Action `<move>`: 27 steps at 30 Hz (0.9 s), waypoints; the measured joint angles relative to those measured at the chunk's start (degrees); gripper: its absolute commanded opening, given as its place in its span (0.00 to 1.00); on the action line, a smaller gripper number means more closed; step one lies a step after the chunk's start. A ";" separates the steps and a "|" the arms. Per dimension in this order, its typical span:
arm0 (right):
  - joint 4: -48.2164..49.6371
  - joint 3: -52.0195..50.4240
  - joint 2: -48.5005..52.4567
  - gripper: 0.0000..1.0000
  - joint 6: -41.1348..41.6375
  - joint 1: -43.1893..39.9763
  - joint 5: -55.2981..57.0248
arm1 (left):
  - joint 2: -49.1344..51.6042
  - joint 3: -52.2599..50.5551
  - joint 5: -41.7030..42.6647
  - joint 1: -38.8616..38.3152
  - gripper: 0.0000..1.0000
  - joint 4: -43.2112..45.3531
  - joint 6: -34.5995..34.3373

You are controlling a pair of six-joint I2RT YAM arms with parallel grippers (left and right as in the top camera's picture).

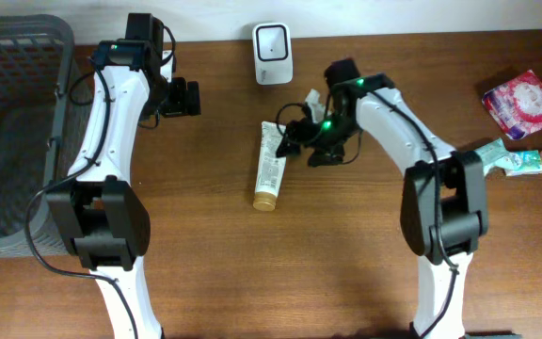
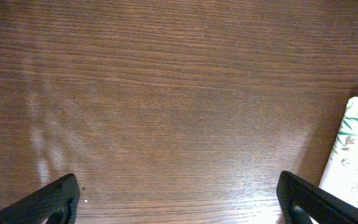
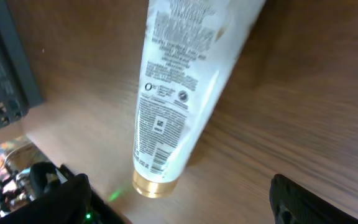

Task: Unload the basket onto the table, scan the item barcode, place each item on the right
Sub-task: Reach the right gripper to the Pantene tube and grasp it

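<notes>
The right gripper [image 3: 176, 193] has its jaws spread wide and nothing is clamped between them. In its wrist view one black finger [image 3: 61, 199] shows in each lower corner. Between them a white plastic tube [image 3: 173, 93] runs up the picture, its gold screw cap [image 3: 149, 185] lowest. The printed side faces up, with fine black text and a small dark square mark. Neither finger appears to touch it. A green spot of light falls on the brown wooden table [image 3: 303, 93] just left of the cap.

From overhead, the right gripper [image 1: 294, 139] hangs just beside the tube [image 1: 269, 165] on its right side, toward the flat crimped end. The tube lies flat near the table's middle, its cap pointing to the near edge. Beyond the crimped end, near the far edge, stands a small white box-shaped scanner [image 1: 273, 54] with a dark window.

The left gripper [image 2: 179, 202] is also spread wide, over bare wood and holding nothing. The tube's edge [image 2: 353, 155] shows at the right of its view. Overhead, the left gripper [image 1: 184, 97] sits well left of the scanner. A grey mesh basket [image 1: 7, 141] fills the table's left end. At the right end lie a pink foil packet [image 1: 523, 102] and a teal wrapper [image 1: 502, 158].
</notes>
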 measured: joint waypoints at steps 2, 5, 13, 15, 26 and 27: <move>3.02 -2.80 0.31 0.86 1.11 1.03 -0.50 | 0.00 0.00 0.00 0.00 0.99 0.00 0.00; 11.52 -8.66 0.52 0.86 4.42 1.42 -1.03 | 0.00 0.00 0.17 0.00 0.99 0.00 0.00; 35.36 -19.74 -0.15 0.68 14.25 1.31 -11.23 | 0.00 0.00 0.17 0.00 0.99 0.00 0.00; 36.20 -20.11 -0.15 0.68 15.34 1.31 -11.41 | 0.00 0.00 0.17 0.00 0.99 0.00 0.00; 41.35 -20.76 0.52 0.04 17.07 2.78 -6.23 | 0.00 0.00 0.17 0.00 0.99 0.00 0.00; 42.01 -20.74 0.50 0.04 17.27 2.99 -6.58 | 0.00 0.00 0.17 0.00 0.99 0.00 0.00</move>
